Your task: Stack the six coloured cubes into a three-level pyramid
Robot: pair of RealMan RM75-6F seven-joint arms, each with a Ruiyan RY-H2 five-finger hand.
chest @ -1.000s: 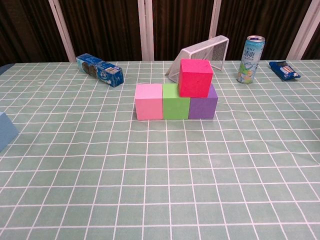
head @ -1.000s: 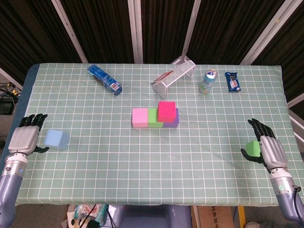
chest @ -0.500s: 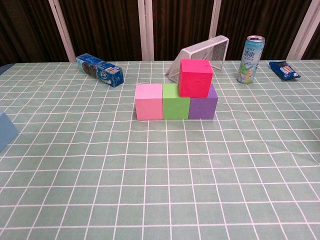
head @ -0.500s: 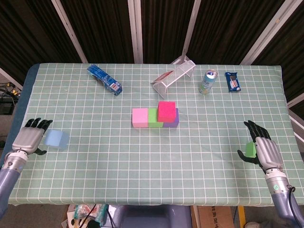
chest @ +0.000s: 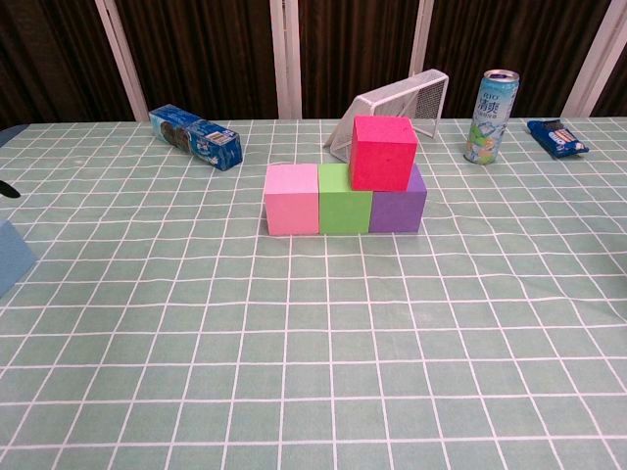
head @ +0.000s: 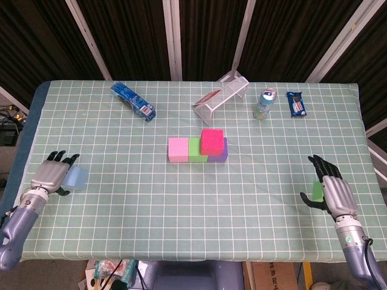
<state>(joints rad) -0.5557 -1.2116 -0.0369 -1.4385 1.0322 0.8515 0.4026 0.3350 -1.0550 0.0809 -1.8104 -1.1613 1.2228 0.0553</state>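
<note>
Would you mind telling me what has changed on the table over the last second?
The left hand has slid right, up against the blue cube. The right hand has barely moved, still by the green cube, now mostly hidden behind it. Whether the blue cube is gripped is unclear. The blue cube, the stacked cubes, can and rack have not moved.

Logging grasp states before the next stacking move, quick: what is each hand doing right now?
Left hand: fingers around the light blue cube; a firm grip cannot be told.
Right hand: by the green cube, not holding it.
</note>
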